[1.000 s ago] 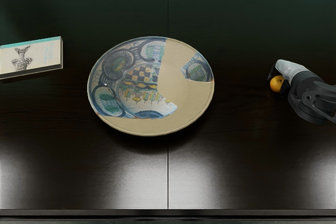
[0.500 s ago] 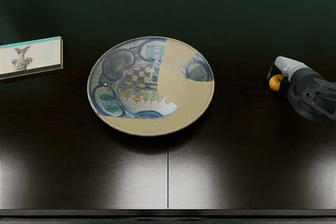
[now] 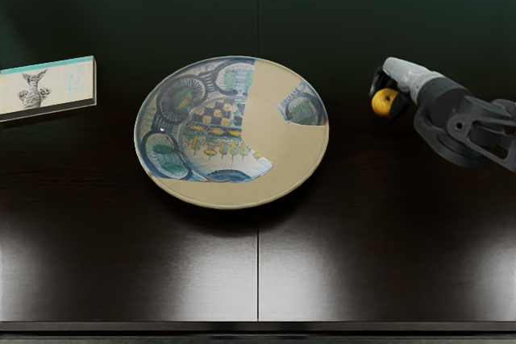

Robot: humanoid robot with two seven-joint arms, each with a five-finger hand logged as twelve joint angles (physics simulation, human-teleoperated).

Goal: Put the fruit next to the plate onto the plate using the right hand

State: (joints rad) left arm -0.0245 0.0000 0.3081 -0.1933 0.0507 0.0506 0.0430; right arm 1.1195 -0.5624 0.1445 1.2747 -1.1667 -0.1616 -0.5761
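Head view, right robot hand (image 3: 405, 86) gripping round fruit (image 3: 383, 102), near plate (image 3: 297, 155)

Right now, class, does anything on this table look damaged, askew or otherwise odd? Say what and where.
The plate looks odd: its blue painted pattern breaks off along a jagged edge, leaving the right side plain beige with one isolated patterned patch. Nothing is spilled; the fruit sits in the right hand, beside the plate.

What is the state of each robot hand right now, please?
Left robot hand: not in view.
Right robot hand: closed on the orange fruit, held to the right of the plate.
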